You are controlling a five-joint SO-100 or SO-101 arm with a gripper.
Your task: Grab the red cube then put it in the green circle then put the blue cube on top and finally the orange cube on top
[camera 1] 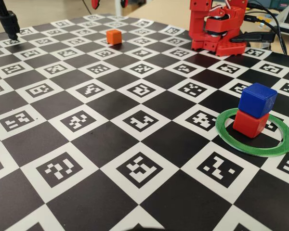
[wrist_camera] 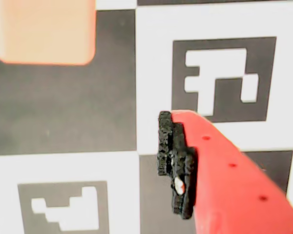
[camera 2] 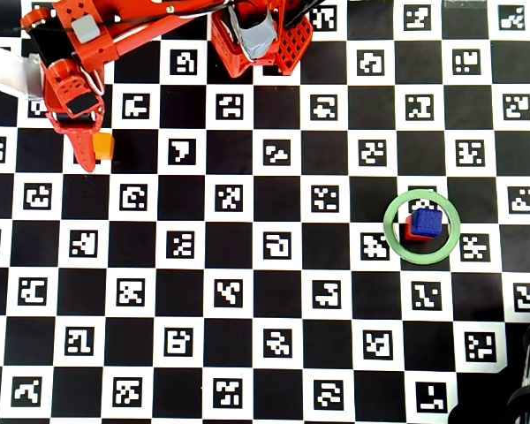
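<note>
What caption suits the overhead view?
Gripper beside the orange cube, far from the blue cube stacked on the red cube in the green circle.

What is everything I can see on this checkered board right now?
red cube: one, red, inside the green circle, under the blue cube.
blue cube: one, deep blue, stacked on the red cube.
green circle: one, flat green ring, right side of the board in the overhead view.
orange cube: one, orange, alone on the board, far from the ring, beside the gripper in the overhead view.
board: one, black and white squares with printed markers.
cables: several, dark, behind the board.
arm base: one, red, far edge of the board.
gripper: one, red, next to the orange cube, holding nothing.
</note>
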